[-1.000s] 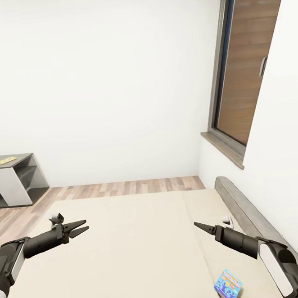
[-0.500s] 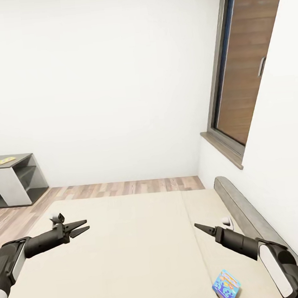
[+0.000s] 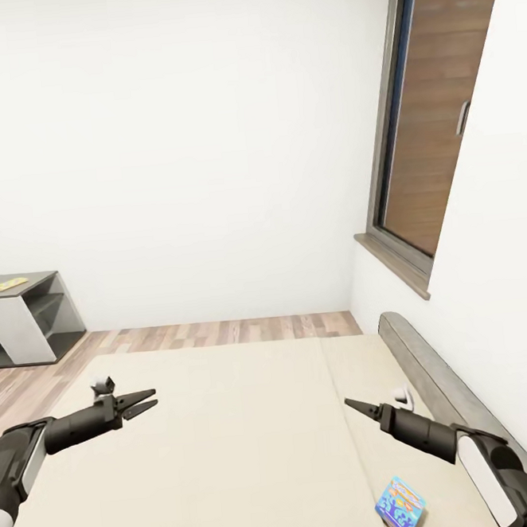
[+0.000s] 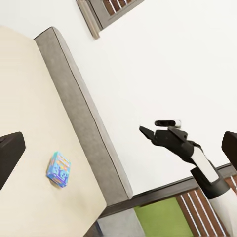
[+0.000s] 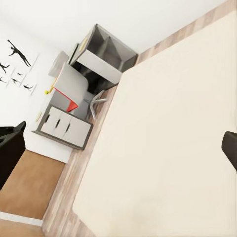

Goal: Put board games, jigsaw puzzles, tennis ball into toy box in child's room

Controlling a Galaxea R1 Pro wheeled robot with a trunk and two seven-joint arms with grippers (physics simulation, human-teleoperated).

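A small blue board game lies on the cream bed near its right side, next to the grey headboard; it also shows in the left wrist view. My right gripper hovers over the bed beyond that box, open and empty. My left gripper hangs open over the bed's left part, holding nothing. In the right wrist view the light-grey table with its drawers stands far off, with a tiny yellow-green dot, apparently the tennis ball, on it. I cannot make out the toy box.
A dark-grey counter with shelves stands at the left wall with a flat yellow item on top. A window is on the right wall above the headboard. A red and grey chair sits by the table.
Almost nothing moved. My left wrist rolled a little and its gripper sank slightly. The right gripper dipped a touch; the blue box stays where it was.
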